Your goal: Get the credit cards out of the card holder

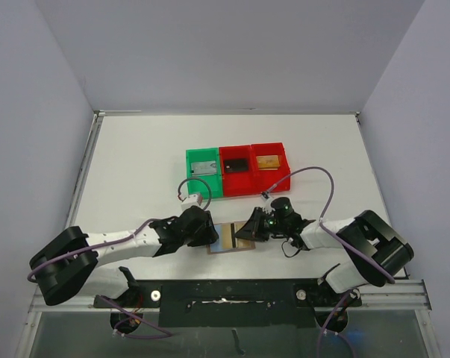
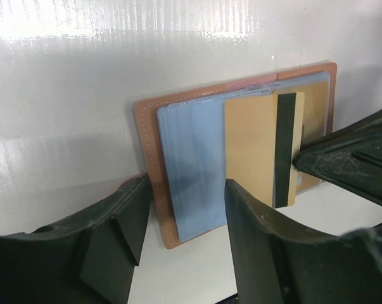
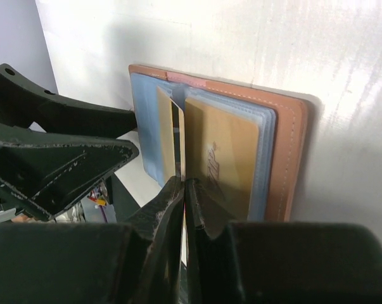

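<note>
card holder (image 2: pixel 146 136): brown leather-like skin, matt, stitched along its edge
pockets (image 2: pixel 191 168): pale blue see-through plastic, smooth, faint sheen
card (image 2: pixel 254 145): gold plastic, smooth, satin, with a dark stripe
desk (image 2: pixel 64 82): white, smooth, glossy, streaked with reflections
left gripper (image 2: pixel 184 215): black plastic, matt, scuffed
right gripper (image 3: pixel 184 193): black plastic, matt, scratched
green bin (image 1: pixel 189 175): plastic, smooth
red bins (image 1: pixel 273 183): plastic, smooth

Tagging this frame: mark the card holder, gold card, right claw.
card holder (image 2: pixel 146 152): left wrist view, brown stitched border along its left edge.
gold card (image 2: pixel 251 149): left wrist view, middle of its plain gold face.
right claw (image 3: pixel 185 183): right wrist view, midway between its shut fingertips.
</note>
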`<state>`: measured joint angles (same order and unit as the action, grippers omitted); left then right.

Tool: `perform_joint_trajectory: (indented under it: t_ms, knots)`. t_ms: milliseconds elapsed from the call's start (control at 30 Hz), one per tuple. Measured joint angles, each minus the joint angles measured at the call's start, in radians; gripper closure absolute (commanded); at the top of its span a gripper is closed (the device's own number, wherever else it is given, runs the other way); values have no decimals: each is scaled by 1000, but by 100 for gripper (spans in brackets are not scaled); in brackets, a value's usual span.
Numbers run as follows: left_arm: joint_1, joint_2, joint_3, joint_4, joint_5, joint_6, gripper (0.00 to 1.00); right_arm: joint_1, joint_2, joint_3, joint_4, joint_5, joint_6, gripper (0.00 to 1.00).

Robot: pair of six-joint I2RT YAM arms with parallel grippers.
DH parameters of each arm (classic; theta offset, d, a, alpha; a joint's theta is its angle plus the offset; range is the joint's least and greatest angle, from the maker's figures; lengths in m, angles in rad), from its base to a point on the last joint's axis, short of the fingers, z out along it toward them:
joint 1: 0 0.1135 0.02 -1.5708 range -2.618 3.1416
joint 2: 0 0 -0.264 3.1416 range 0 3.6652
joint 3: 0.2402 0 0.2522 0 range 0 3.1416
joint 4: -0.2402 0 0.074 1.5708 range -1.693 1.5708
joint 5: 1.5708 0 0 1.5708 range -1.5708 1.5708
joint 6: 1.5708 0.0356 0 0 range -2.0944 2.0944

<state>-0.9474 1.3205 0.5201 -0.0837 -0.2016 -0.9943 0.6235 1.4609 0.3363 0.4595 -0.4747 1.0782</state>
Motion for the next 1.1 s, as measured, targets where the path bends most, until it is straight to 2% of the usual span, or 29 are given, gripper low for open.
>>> perform_joint_trajectory:
  t_ms: [133, 400, 867, 1000, 1100]
  knots:
    - [0, -19, -2, -6, 18, 0, 45, 22, 21, 48, -27, -2, -17, 94]
    - [-1, -13, 3, -14, 25, -4, 44, 84, 72, 114, -64, 40, -30, 94]
    - [-55, -21, 134, -238, -26, -45, 41, 85, 76, 114, -86, 68, -31, 94]
    - [-55, -56, 134, -227, -22, -63, 43, 85, 76, 114, -86, 68, -31, 94]
    - [-55, -66, 107, -128, 3, -78, 49, 85, 76, 114, -86, 68, -31, 94]
